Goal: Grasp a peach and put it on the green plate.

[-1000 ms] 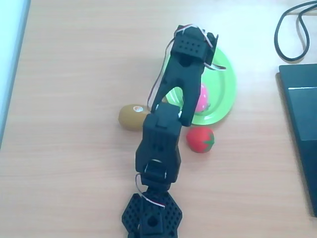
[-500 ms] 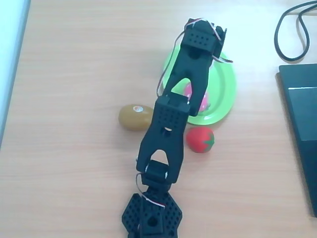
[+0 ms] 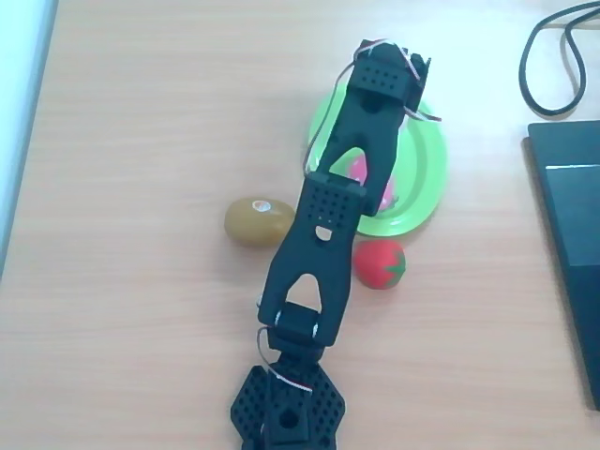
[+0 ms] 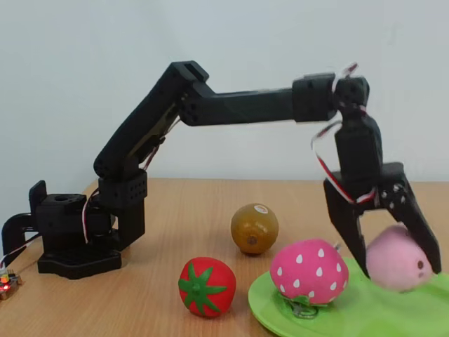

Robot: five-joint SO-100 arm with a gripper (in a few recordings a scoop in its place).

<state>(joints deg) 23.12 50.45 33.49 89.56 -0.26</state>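
Note:
In the fixed view the pale pink peach (image 4: pixel 396 258) sits between the two black fingers of my gripper (image 4: pixel 398 268), which is shut on it. Both are low over the right part of the lime-green plate (image 4: pixel 365 317), and the peach's underside is at about plate level. From overhead, the black arm stretches over the green plate (image 3: pixel 427 159), with the gripper (image 3: pixel 392 80) at the plate's far edge and the peach hidden beneath it.
A bright pink white-dotted strawberry (image 4: pixel 309 272) lies on the plate's left part, also seen as the strawberry (image 3: pixel 386 190) beside the arm. On the table are a red tomato (image 3: pixel 380 263) and a brown kiwi (image 3: pixel 258 221). A laptop (image 3: pixel 574 253) and a black cable (image 3: pixel 553 56) are at the right.
The arm has stretched out away from its base and swung slightly right, bringing the gripper over the far side of the plate. The fruits on the table have not moved.

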